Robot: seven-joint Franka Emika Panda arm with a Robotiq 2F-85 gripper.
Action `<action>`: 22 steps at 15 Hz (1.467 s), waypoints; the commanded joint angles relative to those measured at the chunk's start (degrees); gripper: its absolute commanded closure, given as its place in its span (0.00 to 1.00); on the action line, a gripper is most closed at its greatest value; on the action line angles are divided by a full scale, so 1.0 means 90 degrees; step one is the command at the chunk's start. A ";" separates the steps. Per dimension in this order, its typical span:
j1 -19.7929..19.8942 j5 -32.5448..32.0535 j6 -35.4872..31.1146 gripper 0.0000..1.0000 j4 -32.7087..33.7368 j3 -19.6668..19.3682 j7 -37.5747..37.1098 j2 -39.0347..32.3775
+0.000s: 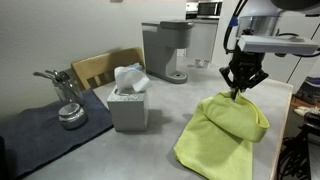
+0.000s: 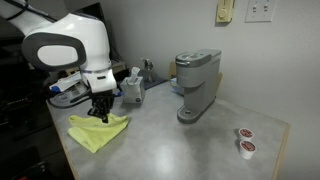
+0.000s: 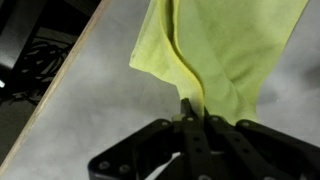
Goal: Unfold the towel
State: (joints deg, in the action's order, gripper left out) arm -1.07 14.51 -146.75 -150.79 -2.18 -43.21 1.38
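A yellow-green towel [image 1: 220, 135] lies folded on the grey countertop near its edge; it also shows in the other exterior view [image 2: 97, 130] and in the wrist view [image 3: 225, 50]. My gripper [image 1: 242, 92] is shut on an edge of the towel and lifts a fold of it slightly off the counter. In an exterior view the gripper [image 2: 100, 115] sits directly over the towel. In the wrist view the jaws [image 3: 192, 108] pinch a ridge of the cloth, which hangs away from them.
A grey tissue box [image 1: 128, 103] stands beside the towel, a coffee maker [image 1: 165, 50] behind it, and a dark mat with metal items [image 1: 66, 105] further along. Two coffee pods [image 2: 244, 140] lie far along the counter. The counter edge [image 3: 70, 70] is close.
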 commanded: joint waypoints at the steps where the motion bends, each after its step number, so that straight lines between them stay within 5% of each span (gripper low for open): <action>1: 0.0190 0.0076 -0.0254 0.99 -0.0283 -0.0019 -0.0218 0.0225; 5: 0.0257 0.0380 -0.0007 0.99 -0.0309 -0.0102 0.0764 0.0287; 17: 0.0419 0.0508 0.1613 0.99 -0.0006 -0.0634 0.5908 0.0680; 22: 0.0235 0.0915 0.1731 0.99 0.0112 -0.0653 0.7830 0.0538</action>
State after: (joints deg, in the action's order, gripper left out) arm 1.70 19.60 -132.69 -150.81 -7.91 17.82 7.09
